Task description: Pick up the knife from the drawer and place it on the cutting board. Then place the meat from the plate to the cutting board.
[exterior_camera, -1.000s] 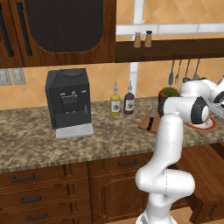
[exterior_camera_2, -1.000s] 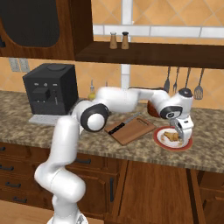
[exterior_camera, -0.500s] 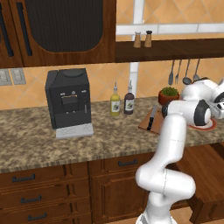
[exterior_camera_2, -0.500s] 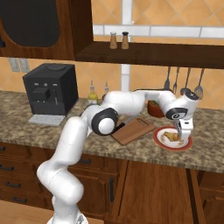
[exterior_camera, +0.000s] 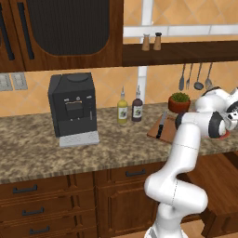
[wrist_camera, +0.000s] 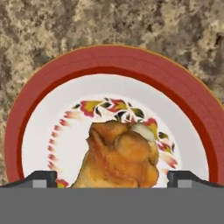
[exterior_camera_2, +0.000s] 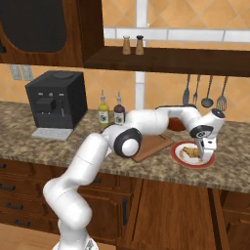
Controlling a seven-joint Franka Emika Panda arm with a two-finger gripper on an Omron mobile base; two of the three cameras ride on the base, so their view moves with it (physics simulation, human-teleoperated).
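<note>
**Tool spread wide over the meat on the plate**

Down over the round white plate with the red rim (exterior_camera_2: 181, 157), on the speckled stone table (exterior_camera_2: 73, 151) at the far right. Tool (exterior_camera_2: 204, 154) pointing straight down, fingers (wrist_camera: 39, 178) spread as wide as can be, one on each side of the golden-brown roasted piece of meat (wrist_camera: 122, 157), gripping nothing. Meat lying on the plate's flowered middle, tips level with its flanks. Just left of the plate, the flat reddish-brown wooden cutting board (exterior_camera_2: 151, 145). On that board, seen from the left base camera, the small slim knife with the dark handle (exterior_camera: 161, 125), lying lengthwise. Behind the board, a green plant in a reddish-brown pot (exterior_camera: 179, 102).
</note>
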